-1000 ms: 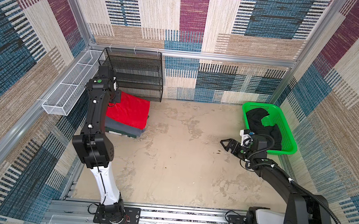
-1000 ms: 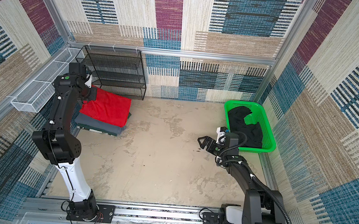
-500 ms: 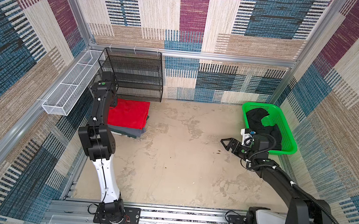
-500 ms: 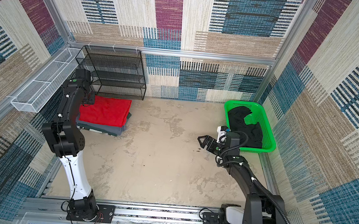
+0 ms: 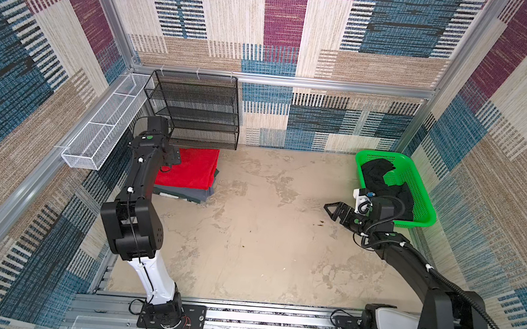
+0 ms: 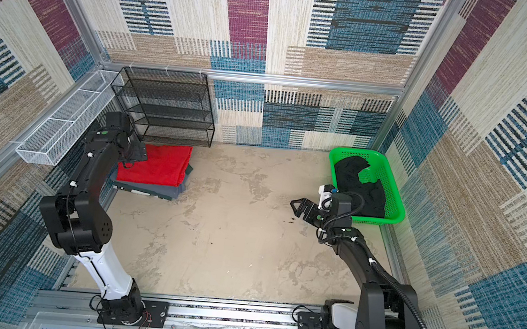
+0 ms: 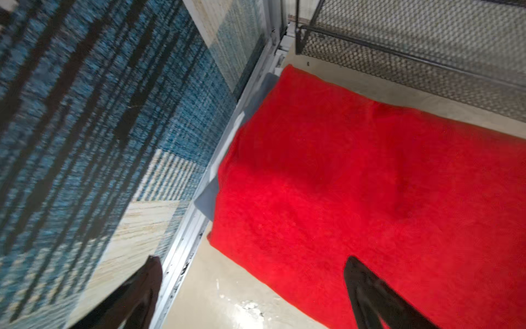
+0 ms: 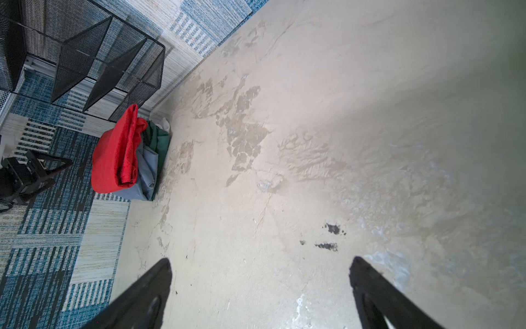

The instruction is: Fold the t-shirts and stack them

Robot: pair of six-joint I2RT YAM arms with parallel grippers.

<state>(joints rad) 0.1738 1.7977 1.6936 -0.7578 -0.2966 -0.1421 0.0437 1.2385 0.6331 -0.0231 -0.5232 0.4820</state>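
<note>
A folded red t-shirt lies flat on a folded grey t-shirt at the back left, in front of the rack. My left gripper hovers open over the red shirt's left edge, by the wall, with nothing between its fingers. A crumpled black t-shirt fills the green basket at the right. My right gripper stands open and empty above bare floor, just left of the basket.
A black mesh rack stands against the back wall behind the pile. A white wire basket hangs on the left wall. A dark green cloth shows under the pile. The patterned walls close in on three sides.
My left gripper opened and let go of the red t-shirt, which now lies flat on the grey one. The left arm drew back toward its base. The right arm stayed still.
</note>
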